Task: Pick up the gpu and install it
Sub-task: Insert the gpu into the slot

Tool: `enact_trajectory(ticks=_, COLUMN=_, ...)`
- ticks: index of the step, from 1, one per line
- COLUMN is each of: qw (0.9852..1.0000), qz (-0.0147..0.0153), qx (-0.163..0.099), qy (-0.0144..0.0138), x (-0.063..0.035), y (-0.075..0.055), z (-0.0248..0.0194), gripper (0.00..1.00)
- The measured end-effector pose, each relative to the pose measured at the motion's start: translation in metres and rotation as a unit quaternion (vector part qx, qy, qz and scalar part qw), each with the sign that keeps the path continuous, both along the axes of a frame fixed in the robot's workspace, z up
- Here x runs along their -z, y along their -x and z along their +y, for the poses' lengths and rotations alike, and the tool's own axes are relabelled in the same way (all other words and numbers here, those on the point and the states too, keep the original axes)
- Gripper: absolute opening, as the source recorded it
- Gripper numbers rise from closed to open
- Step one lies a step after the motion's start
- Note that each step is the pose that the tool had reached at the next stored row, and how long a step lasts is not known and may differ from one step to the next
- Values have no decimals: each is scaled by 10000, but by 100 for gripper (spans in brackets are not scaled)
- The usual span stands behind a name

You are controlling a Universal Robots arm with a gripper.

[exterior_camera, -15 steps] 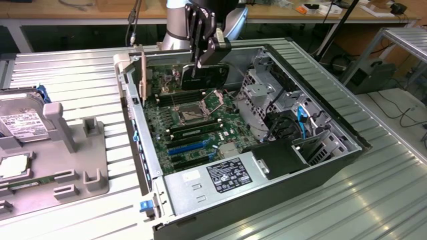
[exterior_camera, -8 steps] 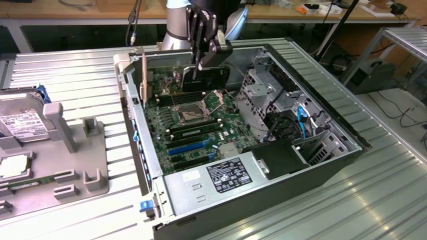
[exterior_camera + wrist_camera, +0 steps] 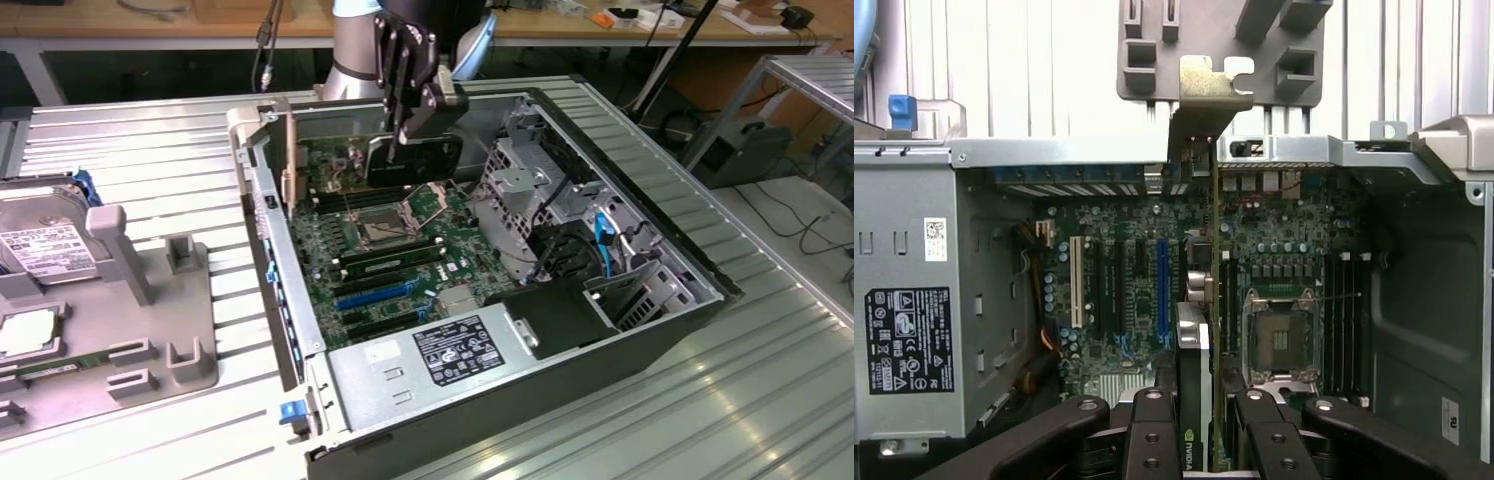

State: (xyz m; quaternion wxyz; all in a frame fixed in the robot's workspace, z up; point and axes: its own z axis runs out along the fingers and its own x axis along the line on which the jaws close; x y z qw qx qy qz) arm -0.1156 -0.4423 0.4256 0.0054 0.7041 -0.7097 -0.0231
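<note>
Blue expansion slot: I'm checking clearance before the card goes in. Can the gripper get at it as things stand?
Probably yes. The case stands open, nothing lies over the blue slot, and the gripper holds the gpu above the motherboard, nearer the CPU socket.

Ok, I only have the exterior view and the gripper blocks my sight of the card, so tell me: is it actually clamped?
Observer: Yes. In the wrist view the gripper has a finger on each face of the graphics card, which is seen edge-on.
Operator: Is it over the blue slot?
Observer: No. Its edge appears beside the blue slot, toward the processor socket.
Operator: Is it twisted against the slot?
Observer: No, it runs parallel to it.
</note>
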Motion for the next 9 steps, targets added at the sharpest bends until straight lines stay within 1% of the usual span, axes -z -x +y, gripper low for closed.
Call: enact_trajectory(ticks=9, qw=10000, qz=0, qx=-1, qy=0, x=6, y=-21, z=-8, gripper=27)
